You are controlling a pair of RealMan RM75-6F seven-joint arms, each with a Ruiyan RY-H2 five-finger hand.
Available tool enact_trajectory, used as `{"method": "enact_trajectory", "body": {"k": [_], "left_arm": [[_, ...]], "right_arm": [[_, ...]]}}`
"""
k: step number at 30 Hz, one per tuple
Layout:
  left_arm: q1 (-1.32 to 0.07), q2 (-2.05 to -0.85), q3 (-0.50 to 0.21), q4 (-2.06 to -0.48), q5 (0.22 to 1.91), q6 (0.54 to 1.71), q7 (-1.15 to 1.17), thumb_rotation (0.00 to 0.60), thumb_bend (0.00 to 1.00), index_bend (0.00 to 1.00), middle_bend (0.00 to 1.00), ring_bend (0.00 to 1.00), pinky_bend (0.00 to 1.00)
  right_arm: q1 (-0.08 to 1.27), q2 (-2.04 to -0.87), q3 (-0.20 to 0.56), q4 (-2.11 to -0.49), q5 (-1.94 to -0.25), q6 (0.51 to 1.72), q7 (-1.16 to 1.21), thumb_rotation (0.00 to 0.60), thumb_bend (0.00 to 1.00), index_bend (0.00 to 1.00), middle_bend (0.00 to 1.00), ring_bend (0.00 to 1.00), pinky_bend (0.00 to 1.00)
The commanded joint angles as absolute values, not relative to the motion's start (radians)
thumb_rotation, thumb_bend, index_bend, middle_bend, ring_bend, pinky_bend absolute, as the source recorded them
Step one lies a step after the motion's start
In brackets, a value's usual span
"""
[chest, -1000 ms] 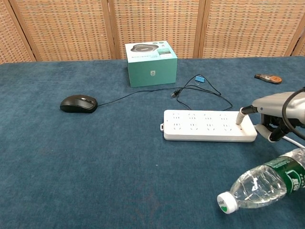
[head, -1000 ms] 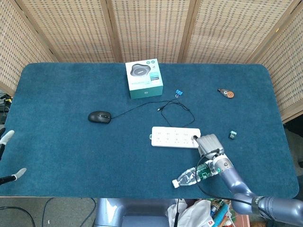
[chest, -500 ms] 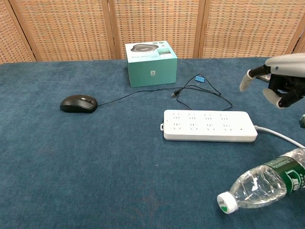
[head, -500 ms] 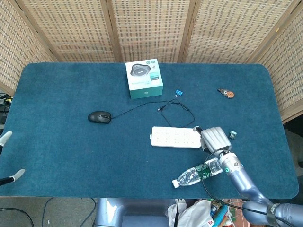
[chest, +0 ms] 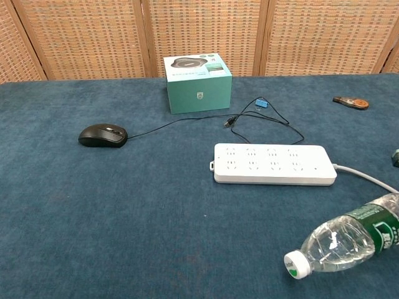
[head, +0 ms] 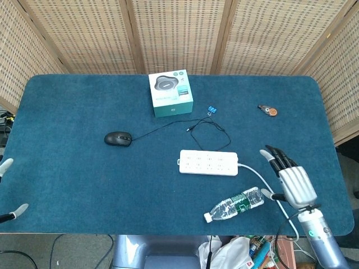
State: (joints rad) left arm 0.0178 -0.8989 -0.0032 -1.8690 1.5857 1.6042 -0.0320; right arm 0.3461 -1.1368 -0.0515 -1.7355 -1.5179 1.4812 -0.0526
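My right hand (head: 293, 180) hovers over the table's right front part with its fingers spread and nothing in it; the chest view does not show it. It is right of the white power strip (head: 208, 162) (chest: 273, 164) and beside the strip's white cord (head: 253, 171). A clear water bottle (head: 233, 204) (chest: 346, 240) with a green label lies on its side just left of the hand. Only two fingertips (head: 6, 164) of my left hand (head: 11, 188) show at the far left edge, set apart and holding nothing.
A black mouse (head: 118, 138) (chest: 103, 134) lies left of centre, its cable looping towards the strip. A teal box (head: 170, 92) (chest: 197, 83) stands at the back. A blue clip (head: 211, 109) and an orange-black item (head: 268, 110) (chest: 350, 102) lie further right. Wicker screens surround the table.
My right hand has lifted off the power strip's right end, moved right and towards the front edge, and spread its fingers. It has left the chest view. The left fingertips have slid slightly lower.
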Motion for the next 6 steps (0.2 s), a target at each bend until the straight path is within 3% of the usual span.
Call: {"method": "enact_trajectory", "body": {"k": [1,6], "left_arm": [[0.020,-0.898,-0.002,-1.868,1.590,1.608,-0.034,0.600,0.00,0.00,0.00,0.00,0.00],[0.026,-0.896,0.005,-1.866,1.609,1.618,-0.036,0.600,0.00,0.00,0.00,0.00,0.00]], "right_arm": [[0.285,-1.150,-0.087,-1.696,-1.566,1.540,-0.029,0.600,0.00,0.02,0.00,0.00,0.19],[0.215,-1.151,-0.114,-1.698,-1.578,1.576,-0.082,0.600,0.00,0.00,0.00,0.00,0.11]]}}
